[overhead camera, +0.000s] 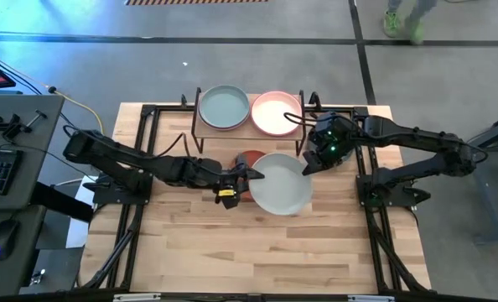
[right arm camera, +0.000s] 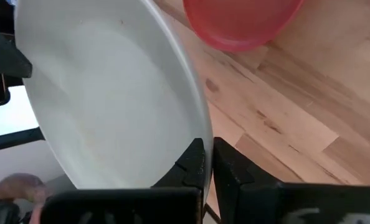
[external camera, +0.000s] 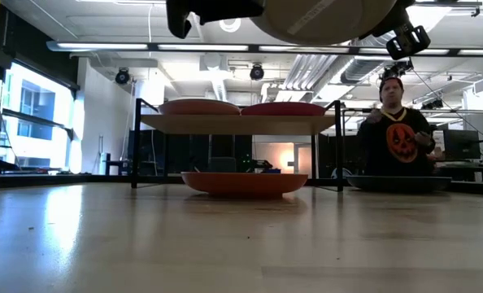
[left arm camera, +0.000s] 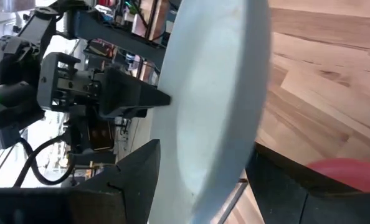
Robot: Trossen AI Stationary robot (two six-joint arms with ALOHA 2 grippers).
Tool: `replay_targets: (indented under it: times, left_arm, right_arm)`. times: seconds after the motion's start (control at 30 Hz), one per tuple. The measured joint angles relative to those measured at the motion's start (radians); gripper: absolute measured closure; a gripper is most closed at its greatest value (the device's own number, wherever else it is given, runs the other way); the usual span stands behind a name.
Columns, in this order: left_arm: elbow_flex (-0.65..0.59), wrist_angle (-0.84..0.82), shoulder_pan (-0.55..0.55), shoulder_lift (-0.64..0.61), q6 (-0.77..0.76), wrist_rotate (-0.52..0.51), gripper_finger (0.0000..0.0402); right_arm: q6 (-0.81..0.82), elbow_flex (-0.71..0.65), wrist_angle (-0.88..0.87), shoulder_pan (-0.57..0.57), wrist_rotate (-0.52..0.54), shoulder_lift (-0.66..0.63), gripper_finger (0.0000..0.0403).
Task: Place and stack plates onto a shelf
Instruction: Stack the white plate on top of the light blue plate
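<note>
Pale grey-white plate raised mid-worktop for handover | right hand pinches rim at 1 o'clock | left hand spread at 9 | shelf at 12, two plates on it

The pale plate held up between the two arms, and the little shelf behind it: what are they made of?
Pale plate: probably matte ceramic or plastic; smooth, no shine, thick rim. Shelf: light wood top on thin black legs, likely metal.
</note>
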Motion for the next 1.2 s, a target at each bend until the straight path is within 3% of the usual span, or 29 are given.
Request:
replay_targets:
  times: [0.23,0.63,0.83,1.2]
  left_arm:
    - [0.000,0.018,-0.001,0.024,0.030,0.000,0.0200]
    - [-0.004,0.000,-0.004,0.027,0.037,-0.014,0.0366]
    - [-0.005,-0.019,-0.004,0.027,0.037,-0.015,0.0376]
    - [-0.001,-0.006,-0.003,0.026,0.086,-0.099,0.0374]
  right_arm:
    - [0.007,0.000,0.000,0.000,-0.026,0.000,0.0403]
    - [0.012,0.002,0.008,-0.001,-0.045,-0.001,0.0402]
    - [0.012,0.002,0.012,0.000,-0.044,-0.001,0.0397]
    - [-0.046,0.004,0.008,-0.019,0.040,-0.048,0.0265]
